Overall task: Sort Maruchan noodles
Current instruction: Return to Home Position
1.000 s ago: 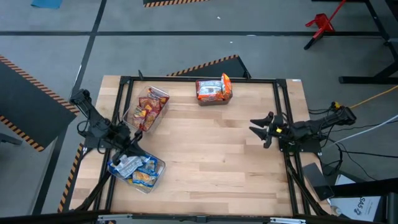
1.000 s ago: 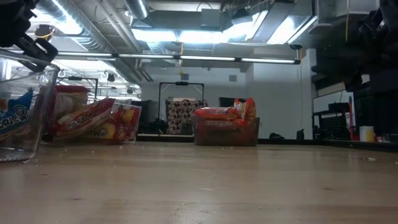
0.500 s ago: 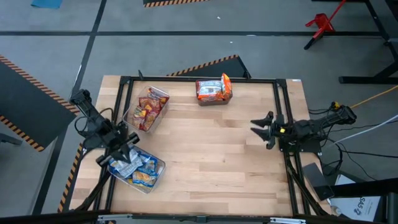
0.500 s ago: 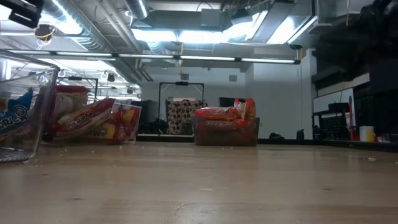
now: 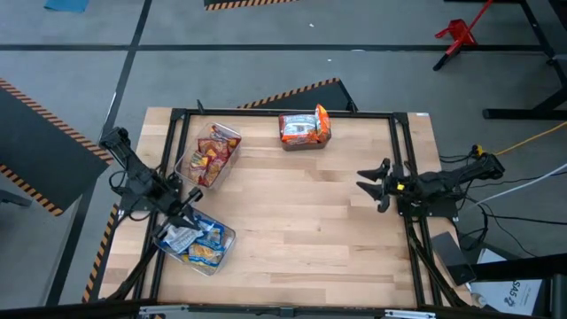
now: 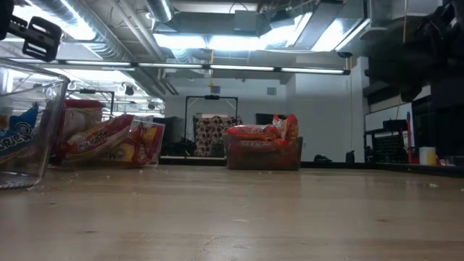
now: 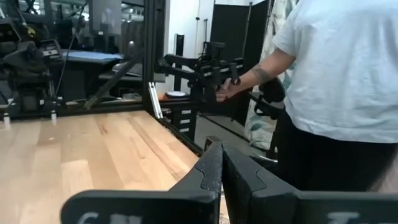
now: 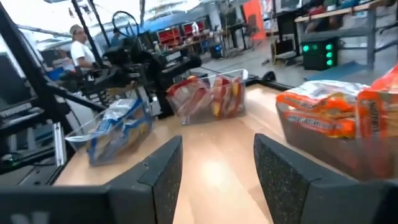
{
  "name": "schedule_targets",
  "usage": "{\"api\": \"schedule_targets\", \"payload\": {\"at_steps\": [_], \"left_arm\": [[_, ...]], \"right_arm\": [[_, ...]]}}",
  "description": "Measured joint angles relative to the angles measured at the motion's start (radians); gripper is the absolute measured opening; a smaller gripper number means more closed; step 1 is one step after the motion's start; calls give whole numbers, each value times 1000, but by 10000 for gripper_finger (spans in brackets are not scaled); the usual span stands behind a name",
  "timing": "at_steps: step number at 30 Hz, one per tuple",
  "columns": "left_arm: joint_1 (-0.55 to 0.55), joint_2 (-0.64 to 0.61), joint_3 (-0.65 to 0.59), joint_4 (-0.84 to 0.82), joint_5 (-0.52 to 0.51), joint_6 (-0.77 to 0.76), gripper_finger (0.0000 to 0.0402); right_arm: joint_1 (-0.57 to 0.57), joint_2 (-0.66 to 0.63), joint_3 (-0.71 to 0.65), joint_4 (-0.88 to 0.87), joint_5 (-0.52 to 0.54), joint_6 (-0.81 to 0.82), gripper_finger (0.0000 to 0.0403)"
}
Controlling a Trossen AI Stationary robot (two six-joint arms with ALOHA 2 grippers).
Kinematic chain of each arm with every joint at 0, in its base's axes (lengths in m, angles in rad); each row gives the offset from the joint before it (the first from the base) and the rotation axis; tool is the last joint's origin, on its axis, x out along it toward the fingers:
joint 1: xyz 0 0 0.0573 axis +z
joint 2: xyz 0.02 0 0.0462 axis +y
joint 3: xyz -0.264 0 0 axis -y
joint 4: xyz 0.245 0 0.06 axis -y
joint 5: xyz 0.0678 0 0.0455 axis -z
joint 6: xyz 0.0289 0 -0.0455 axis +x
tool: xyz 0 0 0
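Note:
The Maruchan noodles lie in three clear bins. Blue-and-white packets [image 5: 197,241] fill the bin at the near left, red-orange ones [image 5: 209,152] the bin at the far left, and orange ones [image 5: 304,127] the bin at the far edge. My left gripper [image 5: 188,215] hangs shut and empty just above the far end of the blue bin; it also shows in its own wrist view [image 7: 221,168]. My right gripper [image 5: 372,184] is open and empty above the table's right side, pointing left; its wrist view [image 8: 214,174] shows the open fingers.
A black frame [image 5: 283,113] runs around the table's edges. The wooden table top [image 5: 301,213] lies bare between the bins and my right gripper. In the left wrist view a person in a white shirt [image 7: 336,74] stands beyond the table.
My left gripper has stayed over the blue bin's far end. It rose a little, then came part of the way down again, turning as it went. My right gripper has kept still.

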Motion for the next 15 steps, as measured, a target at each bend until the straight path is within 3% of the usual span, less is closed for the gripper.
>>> {"api": "schedule_targets", "payload": {"at_steps": [15], "left_arm": [[0,7,0,-48,-8,-2,0]], "right_arm": [[0,32,-3,10,26,-48,184]]}}
